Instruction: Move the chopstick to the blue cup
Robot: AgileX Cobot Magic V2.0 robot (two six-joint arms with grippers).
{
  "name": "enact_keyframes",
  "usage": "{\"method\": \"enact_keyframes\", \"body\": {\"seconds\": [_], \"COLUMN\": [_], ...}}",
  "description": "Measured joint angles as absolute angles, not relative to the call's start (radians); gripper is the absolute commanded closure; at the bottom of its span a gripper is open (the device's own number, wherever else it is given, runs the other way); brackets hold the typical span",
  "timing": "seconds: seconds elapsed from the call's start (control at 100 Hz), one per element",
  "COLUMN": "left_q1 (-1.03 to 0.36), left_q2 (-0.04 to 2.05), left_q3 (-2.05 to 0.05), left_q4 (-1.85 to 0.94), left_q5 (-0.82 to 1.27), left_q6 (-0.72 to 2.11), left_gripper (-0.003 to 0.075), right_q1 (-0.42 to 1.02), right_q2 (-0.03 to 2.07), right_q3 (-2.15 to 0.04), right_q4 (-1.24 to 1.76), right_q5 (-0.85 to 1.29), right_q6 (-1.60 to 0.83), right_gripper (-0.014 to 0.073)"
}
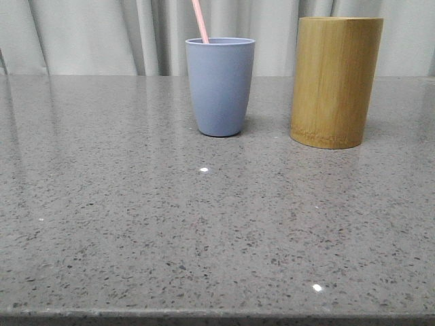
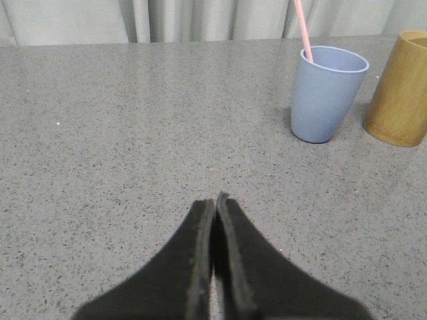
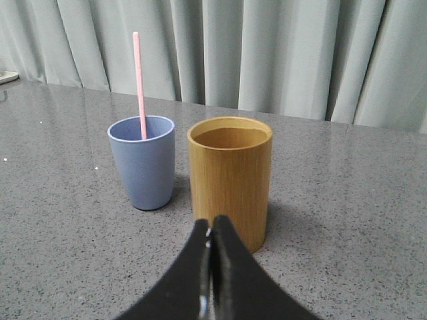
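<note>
Evidently the transfer was largely or wholly done at this moment. Front view: a pale pink chopstick (image 1: pixel 200 21) stood inside the blue cup (image 1: pixel 220 87), leaning against the rim, upper end running out of frame; only the slender top showed, so whether one stick or a pair sat there could not be told. Bamboo holder (image 1: pixel 336 82) stood just beside the cup, on the robot's right, not touching. Right wrist view: holder's mouth looked empty as far as the interior showed, i.e. nothing left to move, judging from these views. Left gripper (image 2: pixel 215 203) hovered over the bare grey stone tabletop (image 2: pixel 133 133), well apart from the cup, jaws pressed together, nothing between them. Right gripper (image 3: pixel 211 230) sat close in front of the holder, jaws likewise together and empty. Neither arm appeared in the front view. Remaining work, if any: approx. nil; arms appeared to be at rest.
</note>
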State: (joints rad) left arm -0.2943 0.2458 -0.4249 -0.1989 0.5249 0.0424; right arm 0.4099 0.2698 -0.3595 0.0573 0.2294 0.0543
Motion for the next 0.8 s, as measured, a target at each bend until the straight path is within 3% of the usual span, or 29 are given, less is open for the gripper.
{"method": "enact_keyframes", "body": {"seconds": [0.52,0.8], "left_q1": [-0.293,-0.241], "left_q2": [0.244,0.223], "left_q3": [-0.423,-0.293], "left_q4": [-0.159,-0.1], "left_q5": [0.522,0.303], "left_q6": [0.042,0.042], "left_gripper": [0.0739,0.0739], "right_q1": [0.41,0.41], "right_q2": [0.27,0.27], "right_q3": [-0.359,-0.359], "right_q4": [0.057,0.057], "right_q5": [0.228,0.228], "right_q6": [0.054,0.054], "right_gripper": [0.066,0.066]}}
